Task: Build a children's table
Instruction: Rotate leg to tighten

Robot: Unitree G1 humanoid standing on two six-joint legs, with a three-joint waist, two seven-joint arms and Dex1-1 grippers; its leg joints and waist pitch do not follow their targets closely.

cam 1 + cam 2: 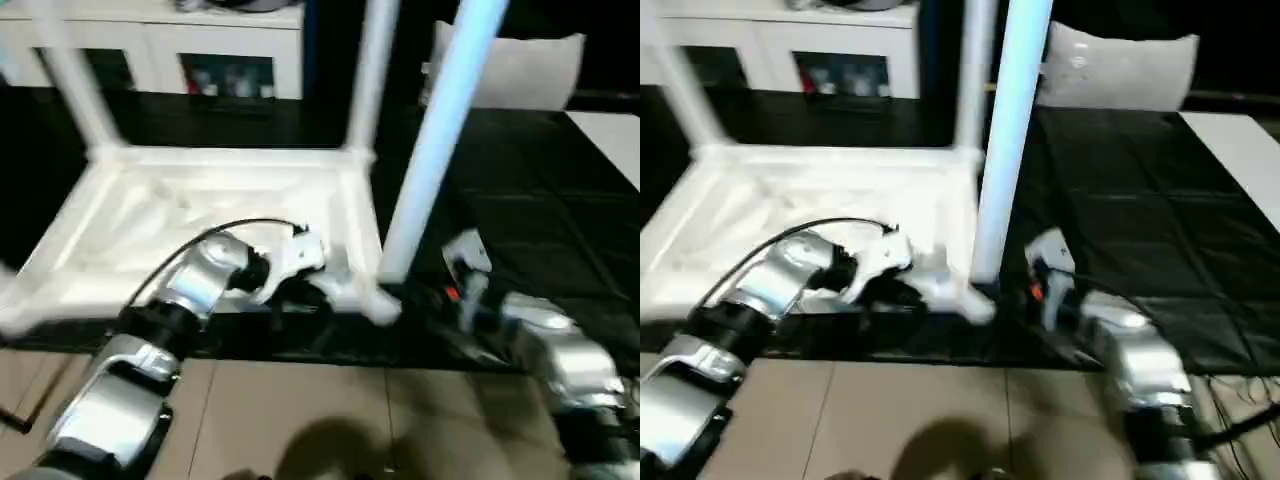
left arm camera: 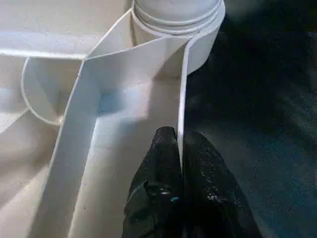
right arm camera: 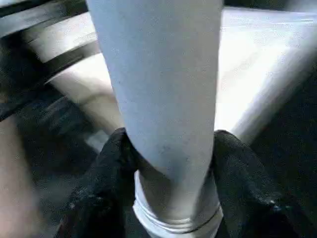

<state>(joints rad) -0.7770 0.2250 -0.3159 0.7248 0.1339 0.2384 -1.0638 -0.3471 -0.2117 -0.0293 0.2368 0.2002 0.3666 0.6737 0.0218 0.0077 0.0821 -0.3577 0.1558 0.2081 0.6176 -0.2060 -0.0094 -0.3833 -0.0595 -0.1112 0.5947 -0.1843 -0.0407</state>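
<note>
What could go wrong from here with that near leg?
1. The leg leans instead of standing square in its corner socket; turning it further could cross-thread it.
2. The right gripper holds the leg low, near its threaded end, so the long upper part could swing and lever the joint.
3. The left gripper pinches only the thin rim of the tabletop; if it slips, the tabletop may shift on the black mat.

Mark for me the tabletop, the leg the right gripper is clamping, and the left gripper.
tabletop (image 1: 150, 215): left eye view, ribbed underside.
near-corner leg (image 1: 430, 150): left eye view, mid-shaft.
left gripper (image 2: 179, 163): left wrist view, fingertips pinching the tabletop's rim wall.
</note>
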